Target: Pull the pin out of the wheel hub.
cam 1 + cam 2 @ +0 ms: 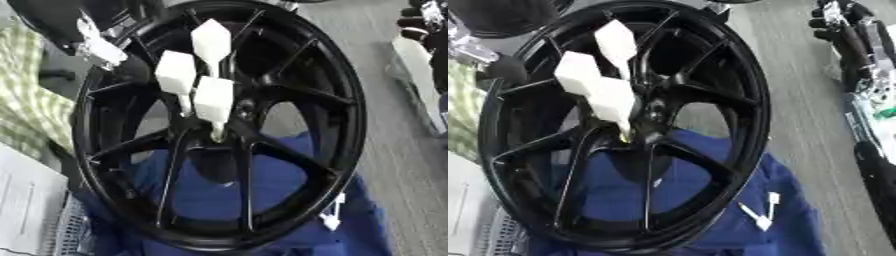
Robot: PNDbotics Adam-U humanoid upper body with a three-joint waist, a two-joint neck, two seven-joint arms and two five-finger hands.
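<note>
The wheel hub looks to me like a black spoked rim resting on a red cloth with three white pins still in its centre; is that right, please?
Not quite: the cloth under the wheel hub is blue, not red, as the right eye view shows. The rest holds: a black spoked rim with three white pins still in its centre.

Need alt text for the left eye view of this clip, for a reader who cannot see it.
A black spoked wheel hub stands tilted on blue cloth, with three white pins sticking out of its centre. Checked cloth lies at left; a robot hand is partly visible at upper right.
</note>
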